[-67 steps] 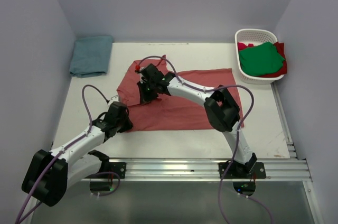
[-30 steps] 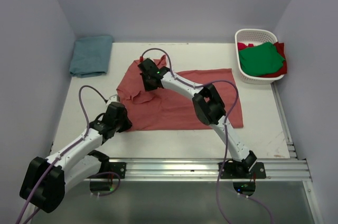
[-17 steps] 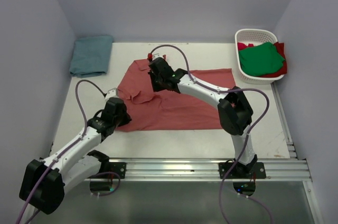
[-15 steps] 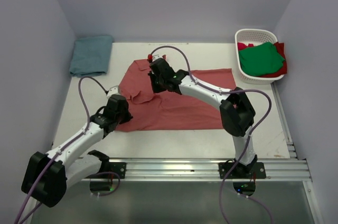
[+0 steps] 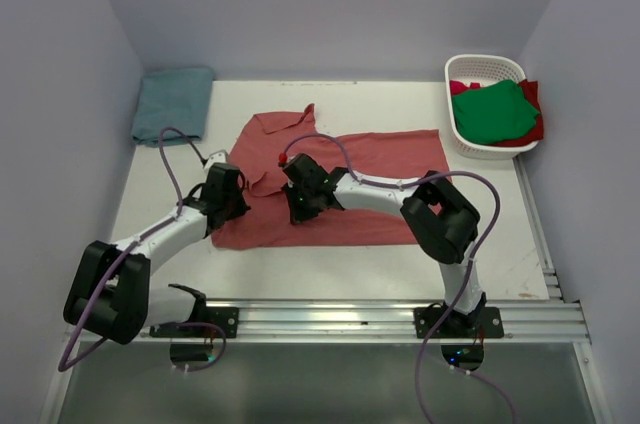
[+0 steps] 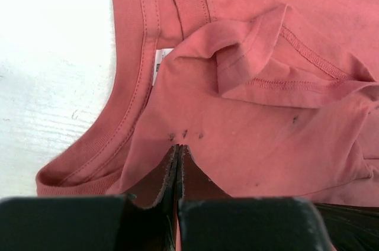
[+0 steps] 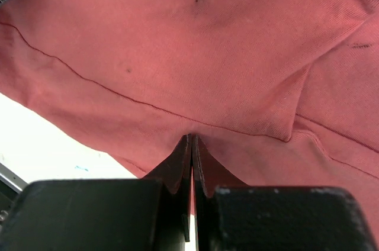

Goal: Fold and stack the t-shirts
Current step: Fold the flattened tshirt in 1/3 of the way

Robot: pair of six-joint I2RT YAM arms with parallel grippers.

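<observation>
Holds the empty left gripper over the faded brick-red t-shirt (image 5: pixel 380 156), black fingers pressed together beside the ribbed collar. Hovers close over the soft knit near a stitched seam with the right gripper (image 7: pixel 192 142), likewise shut and empty. Shows that shirt spread and wrinkled at the middle of the table (image 5: pixel 500 234). Places a folded teal-blue t-shirt (image 5: pixel 173 104) at the far-left corner. Heaps a green t-shirt (image 5: pixel 493 112) over a brighter red t-shirt (image 5: pixel 533 124) in the white slotted basket (image 5: pixel 483 60) at the far-right corner.

Overhead view looks down on the whole brick-red t-shirt (image 5: pixel 395 149) from its near side; both wrist views sit close above its cloth, which all three share.
</observation>
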